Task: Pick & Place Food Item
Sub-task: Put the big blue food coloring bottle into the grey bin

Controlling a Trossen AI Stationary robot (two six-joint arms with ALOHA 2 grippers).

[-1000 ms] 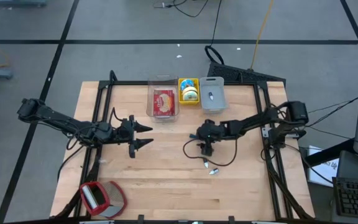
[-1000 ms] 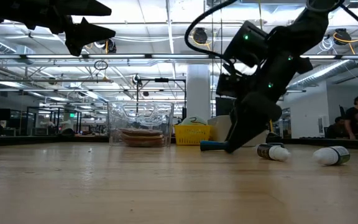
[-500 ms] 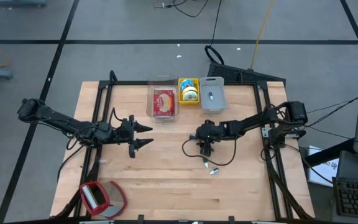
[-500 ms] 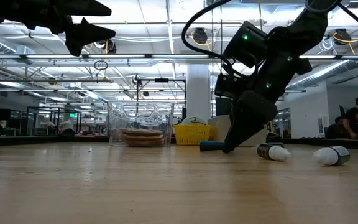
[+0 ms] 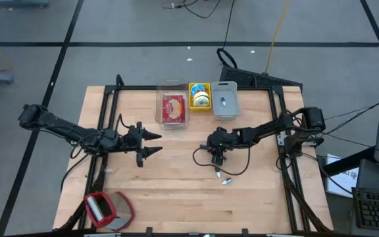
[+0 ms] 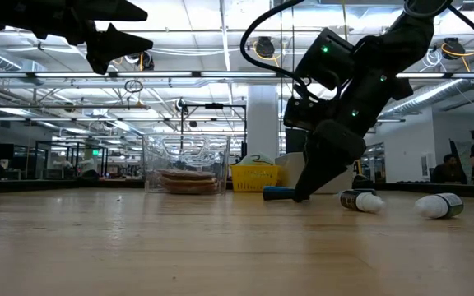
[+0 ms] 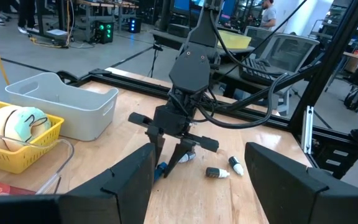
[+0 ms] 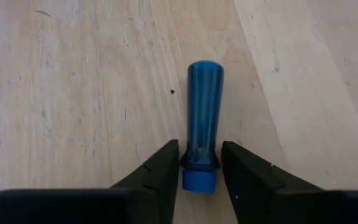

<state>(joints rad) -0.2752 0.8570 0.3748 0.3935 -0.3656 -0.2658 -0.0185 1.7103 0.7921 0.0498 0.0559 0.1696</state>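
A blue, tube-shaped item (image 8: 202, 106) with a lighter blue cap lies flat on the wooden table near its middle, also seen in the low view (image 6: 275, 193) and the left wrist view (image 7: 161, 169). My right gripper (image 8: 200, 165) slants down over it, with its fingers closed in on the cap end; from above, the gripper (image 5: 216, 158) hides the item. My left gripper (image 5: 155, 143) hangs open in the air over the table's left half, pointing level toward the right arm, with nothing between its fingers. My right gripper pinches the blue item between its two fingers at the narrow neck just behind the cap (image 8: 199, 163). The fingers come slanting down from the table's right side and run along the item. The item lies flat on the table.
At the far edge stand a clear container (image 5: 173, 108) with a red food pack, a yellow basket (image 5: 200, 96) and a grey bin (image 5: 224, 99). Two small bottles (image 5: 222, 177) lie just near of the right gripper. A red and white item (image 5: 107, 209) sits at the near left corner.
My right gripper's fingers have drawn together around the blue item's cap end, staying in place. The item still lies on the table.
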